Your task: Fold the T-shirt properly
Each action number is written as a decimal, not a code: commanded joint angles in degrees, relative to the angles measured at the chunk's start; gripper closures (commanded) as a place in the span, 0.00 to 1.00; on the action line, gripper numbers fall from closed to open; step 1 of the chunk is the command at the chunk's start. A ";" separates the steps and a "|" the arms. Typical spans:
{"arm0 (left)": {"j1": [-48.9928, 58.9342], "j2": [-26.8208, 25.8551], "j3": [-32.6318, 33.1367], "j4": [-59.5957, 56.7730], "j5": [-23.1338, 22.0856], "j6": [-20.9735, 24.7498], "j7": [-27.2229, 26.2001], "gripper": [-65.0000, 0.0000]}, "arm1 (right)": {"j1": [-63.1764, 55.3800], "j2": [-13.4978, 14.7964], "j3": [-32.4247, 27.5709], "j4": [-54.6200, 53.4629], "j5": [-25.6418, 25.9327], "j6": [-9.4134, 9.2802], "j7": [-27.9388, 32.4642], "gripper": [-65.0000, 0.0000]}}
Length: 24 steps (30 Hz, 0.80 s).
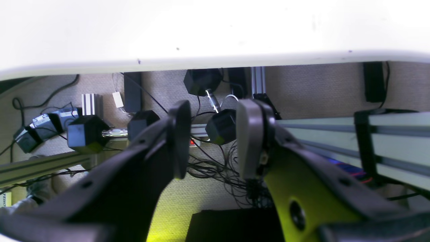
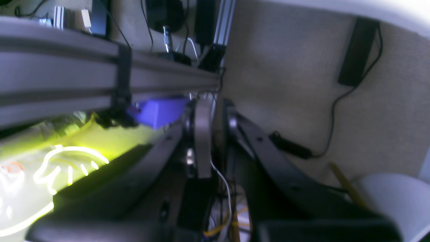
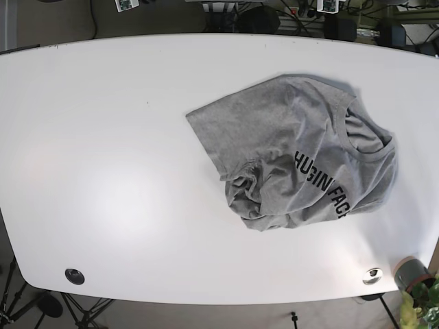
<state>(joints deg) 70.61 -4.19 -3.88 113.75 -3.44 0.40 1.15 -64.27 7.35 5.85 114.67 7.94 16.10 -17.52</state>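
A grey T-shirt [image 3: 295, 164] with black lettering lies crumpled on the right half of the white table [image 3: 103, 137], its neckline toward the right edge and its lower part bunched in folds. Only a small part of each arm shows at the top edge of the base view. In the left wrist view my left gripper [image 1: 213, 139] hangs below the table's edge [image 1: 215, 64], its fingers [image 1: 248, 137] apart with nothing between them. My right gripper [image 2: 216, 134] is also off the table, over carpet. A thin gap separates its fingers [image 2: 202, 141], and they hold nothing. No wrist view shows the shirt.
Aluminium frame rails [image 1: 393, 134] and tangled cables [image 1: 218, 168] run under the table beside both grippers. A blue block [image 2: 158, 111] is fixed to a rail [image 2: 67, 80]. A small pot with a plant [image 3: 413, 277] stands at the table's near right corner.
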 commanded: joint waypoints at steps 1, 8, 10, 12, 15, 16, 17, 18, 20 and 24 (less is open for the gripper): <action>1.00 0.01 -0.12 1.28 0.06 -0.01 -0.93 0.69 | -0.13 0.07 0.26 1.24 2.03 0.30 1.03 0.91; -2.52 0.01 -0.12 1.19 0.06 -0.01 -0.93 0.69 | 4.27 0.34 0.18 1.33 5.81 0.39 1.12 0.91; -3.31 0.01 -0.12 1.19 0.06 -0.01 -0.93 0.68 | 5.76 0.34 0.18 1.33 5.64 0.56 1.12 0.91; -4.28 0.19 -0.12 1.19 0.06 -0.01 -0.93 0.68 | 7.52 0.34 0.26 1.33 5.55 0.65 1.12 0.91; -4.89 0.36 -0.03 1.45 0.06 -0.01 -1.02 0.68 | 9.55 0.34 0.09 1.33 5.64 0.74 1.12 0.91; -4.98 0.36 0.06 1.54 -0.03 -0.01 -1.02 0.68 | 10.16 0.34 0.00 1.33 5.81 0.74 1.12 0.91; -5.16 0.36 0.14 1.54 -0.03 -0.01 -1.02 0.68 | 10.95 0.34 0.00 1.42 5.81 0.74 1.12 0.91; -5.25 0.36 0.23 1.54 -0.03 -0.01 -1.02 0.68 | 11.57 0.34 -0.09 1.42 5.81 0.74 1.12 0.91; -5.42 0.36 0.23 1.54 -0.03 -0.01 -1.02 0.68 | 13.15 0.34 -0.35 1.42 5.81 0.74 1.12 0.90; -7.18 0.45 0.14 1.37 -0.03 -0.01 -1.02 0.60 | 16.23 0.43 -2.11 1.42 5.46 0.74 1.03 0.90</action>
<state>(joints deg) 63.05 -3.95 -3.60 114.17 -3.44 0.40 1.65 -48.05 7.53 4.01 115.04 12.91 16.51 -17.78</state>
